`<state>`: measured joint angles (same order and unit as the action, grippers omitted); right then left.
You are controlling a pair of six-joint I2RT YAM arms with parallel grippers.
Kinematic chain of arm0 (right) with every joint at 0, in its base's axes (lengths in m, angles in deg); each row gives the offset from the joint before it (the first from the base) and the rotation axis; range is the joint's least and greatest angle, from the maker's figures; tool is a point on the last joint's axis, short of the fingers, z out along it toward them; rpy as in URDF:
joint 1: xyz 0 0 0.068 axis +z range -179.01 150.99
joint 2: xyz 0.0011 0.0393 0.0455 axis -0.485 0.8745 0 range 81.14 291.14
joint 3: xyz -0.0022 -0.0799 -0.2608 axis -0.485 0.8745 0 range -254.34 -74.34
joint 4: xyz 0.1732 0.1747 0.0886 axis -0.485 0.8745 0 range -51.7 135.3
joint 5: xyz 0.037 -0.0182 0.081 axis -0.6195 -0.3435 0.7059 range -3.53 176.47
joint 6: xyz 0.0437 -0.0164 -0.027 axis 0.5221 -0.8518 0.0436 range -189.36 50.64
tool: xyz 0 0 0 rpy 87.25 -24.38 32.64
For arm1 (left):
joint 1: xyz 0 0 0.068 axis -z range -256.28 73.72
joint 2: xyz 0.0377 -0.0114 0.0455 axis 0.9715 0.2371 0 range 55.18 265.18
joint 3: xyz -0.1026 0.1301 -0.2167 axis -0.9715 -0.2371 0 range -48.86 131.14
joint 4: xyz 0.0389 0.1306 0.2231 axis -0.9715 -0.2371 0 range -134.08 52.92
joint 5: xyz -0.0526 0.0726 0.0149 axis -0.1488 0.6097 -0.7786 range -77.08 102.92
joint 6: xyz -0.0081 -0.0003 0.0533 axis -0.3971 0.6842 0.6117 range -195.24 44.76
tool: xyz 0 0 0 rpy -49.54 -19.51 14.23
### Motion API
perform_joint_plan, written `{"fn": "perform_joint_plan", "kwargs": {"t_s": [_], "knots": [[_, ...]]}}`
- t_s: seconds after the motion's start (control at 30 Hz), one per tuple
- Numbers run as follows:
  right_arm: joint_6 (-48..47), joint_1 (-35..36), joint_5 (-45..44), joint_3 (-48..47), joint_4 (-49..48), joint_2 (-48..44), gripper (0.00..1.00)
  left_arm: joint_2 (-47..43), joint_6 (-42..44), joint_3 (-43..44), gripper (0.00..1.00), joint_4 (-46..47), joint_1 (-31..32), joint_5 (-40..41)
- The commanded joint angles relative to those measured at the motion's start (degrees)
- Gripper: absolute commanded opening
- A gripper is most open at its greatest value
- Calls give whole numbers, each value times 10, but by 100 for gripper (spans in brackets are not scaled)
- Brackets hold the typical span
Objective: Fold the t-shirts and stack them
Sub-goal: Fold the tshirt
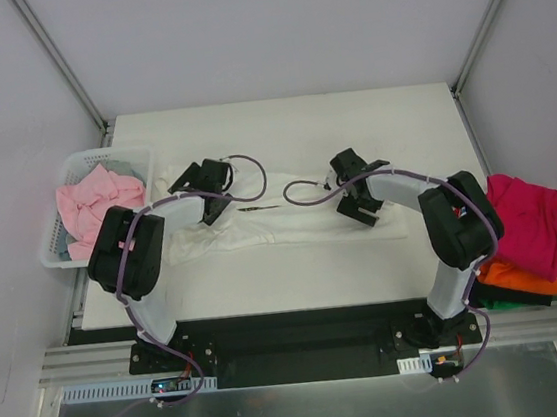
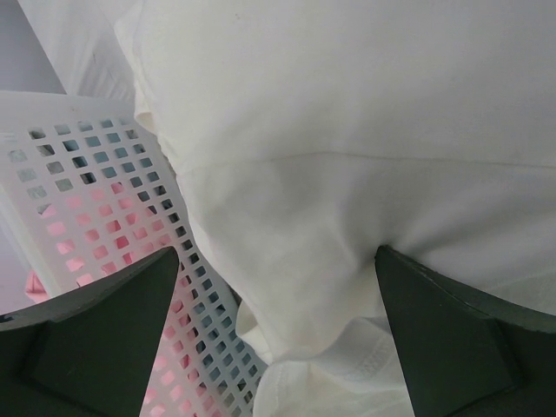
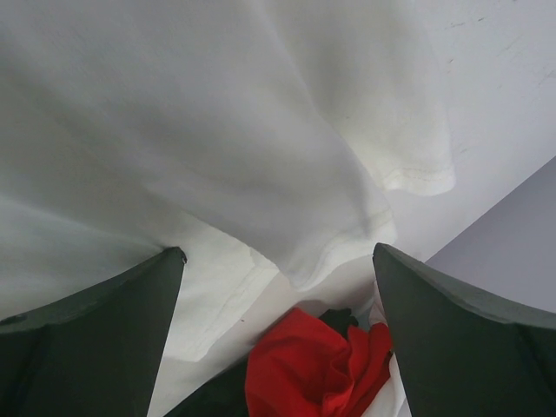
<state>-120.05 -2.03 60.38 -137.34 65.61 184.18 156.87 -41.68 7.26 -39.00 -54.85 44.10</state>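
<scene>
A white t-shirt (image 1: 290,222) lies spread in a long band across the middle of the table. My left gripper (image 1: 209,201) hovers over its left end, jaws open, with white cloth (image 2: 347,130) below and nothing pinched (image 2: 276,261). My right gripper (image 1: 359,204) is over the right end, also open (image 3: 278,252), above a sleeve hem (image 3: 417,178). A pale pink t-shirt (image 1: 97,204) sits crumpled in the basket. A magenta tee (image 1: 531,220) lies on an orange one (image 1: 518,277) and a dark one (image 1: 500,296) off the table's right edge.
The white lattice basket (image 1: 72,166) stands at the table's left edge, close beside the left gripper (image 2: 95,174). The red-looking cloth pile (image 3: 321,365) shows beyond the right fingers. Metal frame posts rise at the back corners.
</scene>
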Motion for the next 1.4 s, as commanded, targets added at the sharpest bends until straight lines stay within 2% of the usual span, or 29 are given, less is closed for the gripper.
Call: {"fn": "perform_joint_plan", "kwargs": {"t_s": [0.0,0.33,0.67,0.87,1.0,1.37], "knots": [[7,3,33,39,2,0,96,53,2,-5,99,-34,-1,-12],[-5,44,85,82,55,-76,96,110,42,101,99,-38,-4,-19],[-19,94,116,100,74,-98,96,183,110,212,99,-41,-6,-55],[-19,123,146,95,77,-103,96,256,144,309,99,-45,-10,-81],[-22,144,156,90,70,-96,96,303,151,406,99,-57,-7,-98],[-10,216,186,49,67,-60,96,439,198,612,99,-75,23,-137]]}}
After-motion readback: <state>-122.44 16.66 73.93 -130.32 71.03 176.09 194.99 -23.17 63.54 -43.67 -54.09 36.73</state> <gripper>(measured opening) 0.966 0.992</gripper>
